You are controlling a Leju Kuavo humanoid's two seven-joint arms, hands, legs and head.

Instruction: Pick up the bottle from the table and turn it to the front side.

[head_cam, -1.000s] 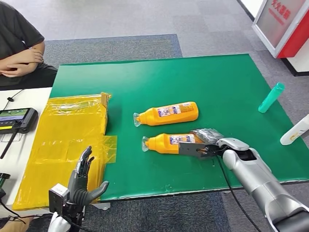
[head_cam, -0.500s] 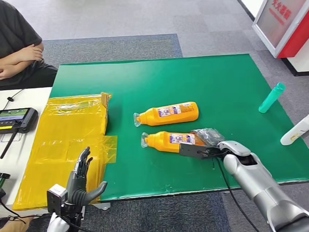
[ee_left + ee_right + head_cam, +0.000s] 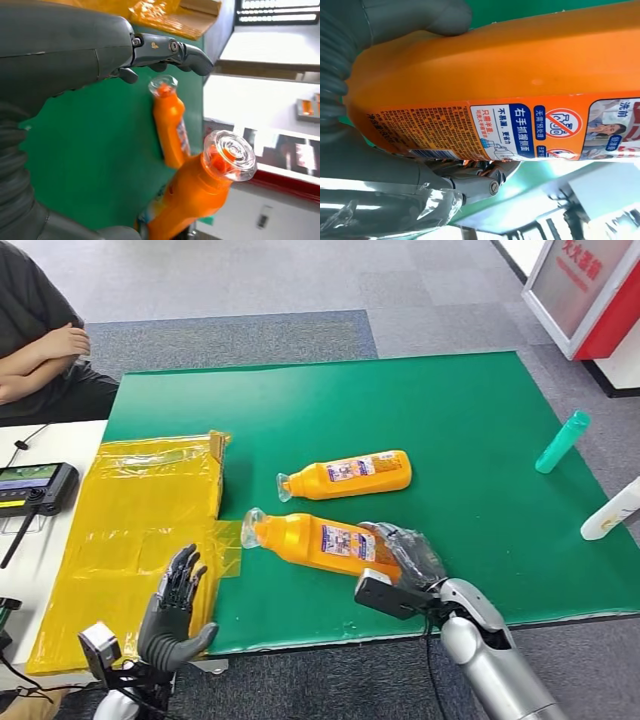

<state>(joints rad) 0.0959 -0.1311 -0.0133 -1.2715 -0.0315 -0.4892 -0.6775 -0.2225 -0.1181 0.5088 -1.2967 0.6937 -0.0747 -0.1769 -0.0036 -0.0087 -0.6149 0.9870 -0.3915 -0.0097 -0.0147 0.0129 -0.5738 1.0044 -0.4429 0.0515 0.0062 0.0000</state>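
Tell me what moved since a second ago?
The right hand, already gripping the nearer orange bottle, lifted it and swung it toward the yellow bag, its cap now over the bag's edge. The other orange bottle stayed put. The left hand barely moved, fingers apart.

Held bottle (image 3: 321, 541) in right hand (image 3: 400, 558) near desk (image 3: 468, 420) front edge, 2nd bottle (image 3: 347, 475) just behind at 12, bag (image 3: 136, 530) at 9.
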